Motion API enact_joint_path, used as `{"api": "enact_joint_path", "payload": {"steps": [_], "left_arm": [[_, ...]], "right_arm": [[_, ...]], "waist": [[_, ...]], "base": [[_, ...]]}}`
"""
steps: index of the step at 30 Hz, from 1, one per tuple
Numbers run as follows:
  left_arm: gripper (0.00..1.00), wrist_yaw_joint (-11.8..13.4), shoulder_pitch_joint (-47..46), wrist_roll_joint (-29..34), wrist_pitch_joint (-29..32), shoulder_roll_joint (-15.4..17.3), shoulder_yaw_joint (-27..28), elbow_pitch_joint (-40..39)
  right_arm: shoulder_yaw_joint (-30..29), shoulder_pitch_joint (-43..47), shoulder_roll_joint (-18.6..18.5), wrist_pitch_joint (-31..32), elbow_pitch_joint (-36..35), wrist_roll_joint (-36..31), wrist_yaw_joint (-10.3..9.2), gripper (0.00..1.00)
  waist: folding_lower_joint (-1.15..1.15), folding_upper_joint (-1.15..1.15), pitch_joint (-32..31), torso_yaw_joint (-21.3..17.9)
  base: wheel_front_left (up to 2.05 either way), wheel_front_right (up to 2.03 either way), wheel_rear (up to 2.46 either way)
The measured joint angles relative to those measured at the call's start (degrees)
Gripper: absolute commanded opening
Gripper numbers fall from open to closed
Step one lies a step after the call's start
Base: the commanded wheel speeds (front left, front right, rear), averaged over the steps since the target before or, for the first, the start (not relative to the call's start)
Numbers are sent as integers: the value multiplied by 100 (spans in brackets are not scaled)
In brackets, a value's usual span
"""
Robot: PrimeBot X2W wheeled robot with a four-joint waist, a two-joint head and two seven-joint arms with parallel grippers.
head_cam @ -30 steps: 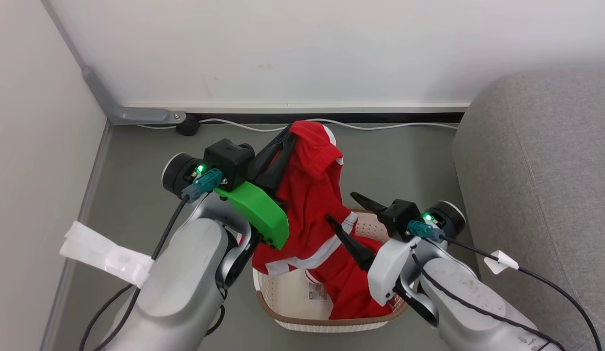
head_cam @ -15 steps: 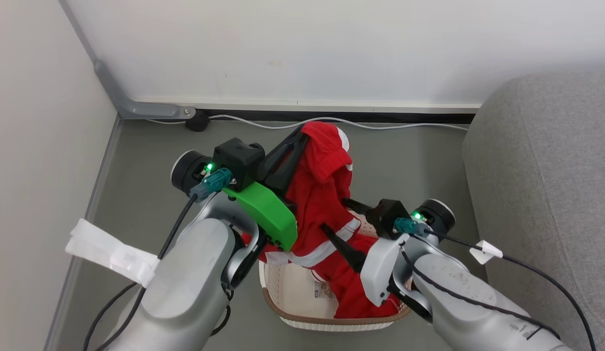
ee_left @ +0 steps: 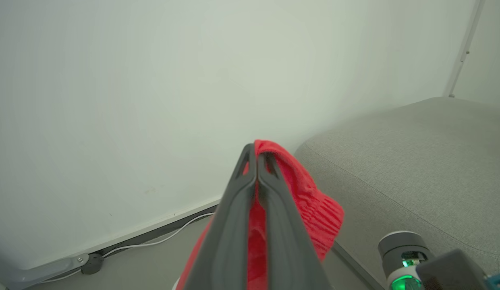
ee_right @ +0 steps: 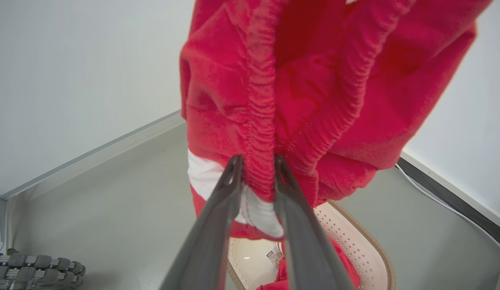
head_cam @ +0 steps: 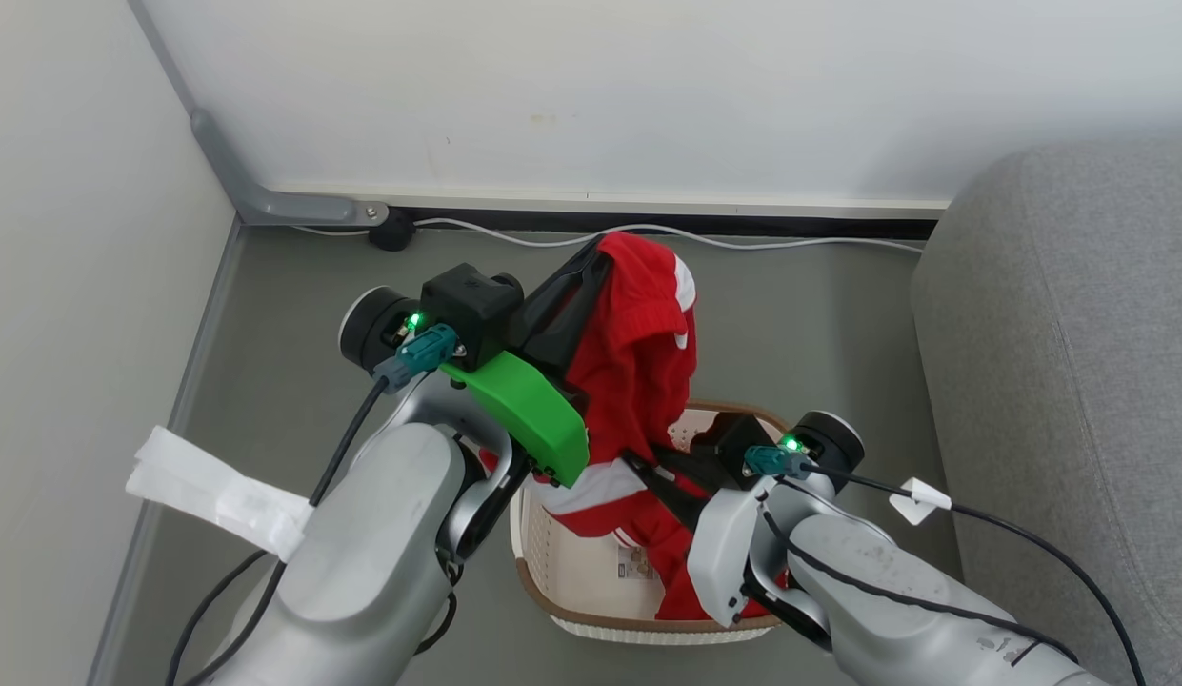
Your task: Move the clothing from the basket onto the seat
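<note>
A red garment of the clothing [head_cam: 638,362] with white stripes hangs above the basket [head_cam: 648,624], with more red clothing still inside. My left gripper [head_cam: 600,255] is shut on its top edge, lifted high; the left wrist view shows the closed fingers [ee_left: 256,151] with the red fabric [ee_left: 310,201] draped over the tips. My right gripper [head_cam: 650,474] is lower, at the garment's white-striped hem. In the right wrist view its fingers [ee_right: 258,161] pinch a gathered red band of the clothing [ee_right: 314,100] above the basket [ee_right: 370,249]. The grey seat [head_cam: 1076,333] [ee_left: 415,161] lies to the right.
The basket stands on grey floor in a corner, with walls behind and to the left. A white cable [head_cam: 743,243] and a grey conduit [head_cam: 267,205] run along the back skirting. Open floor separates the basket from the seat.
My right gripper moved in from beside the garment to its lower part, and its wide-open fingers closed around the fabric. The left gripper kept holding the top. The camera shifted slightly.
</note>
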Motion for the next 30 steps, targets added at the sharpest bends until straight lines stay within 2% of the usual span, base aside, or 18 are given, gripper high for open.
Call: {"api": "enact_joint_path", "payload": {"steps": [8,15,16,17,18,19,20,30], "left_arm": [[0,141,7,-59,42,9,158,23],[0,260,154,-309,42,69,383,131],[8,269,193,-338,42,74,413,141],[38,279,224,-380,42,75,444,156],[49,280,250,-424,41,73,486,164],[97,286,286,-466,40,69,530,164],[100,286,318,-537,38,69,557,167],[100,250,505,-662,-97,73,552,101]], "right_arm": [[129,-108,15,-36,-68,374,0,0],[-138,-108,11,-90,-355,828,0,0],[-188,-108,-10,-103,-399,887,0,0],[-235,-108,-27,-104,-455,935,0,0],[-292,-108,-54,-111,-511,969,0,0],[-355,-108,-92,-122,-561,1002,0,0],[-421,-108,-140,-126,-610,1022,0,0],[-1774,-201,-541,-129,-1540,1300,-7,0]], "waist": [[0,0,9,-103],[0,0,13,-311],[0,0,12,-345],[0,0,11,-379],[0,0,9,-414],[0,0,6,-451],[0,0,4,-487],[0,0,-45,-881]], "base": [[0,0,0],[0,0,0],[0,0,0],[0,0,0],[0,0,0],[0,0,0],[0,0,0],[0,0,0]]}}
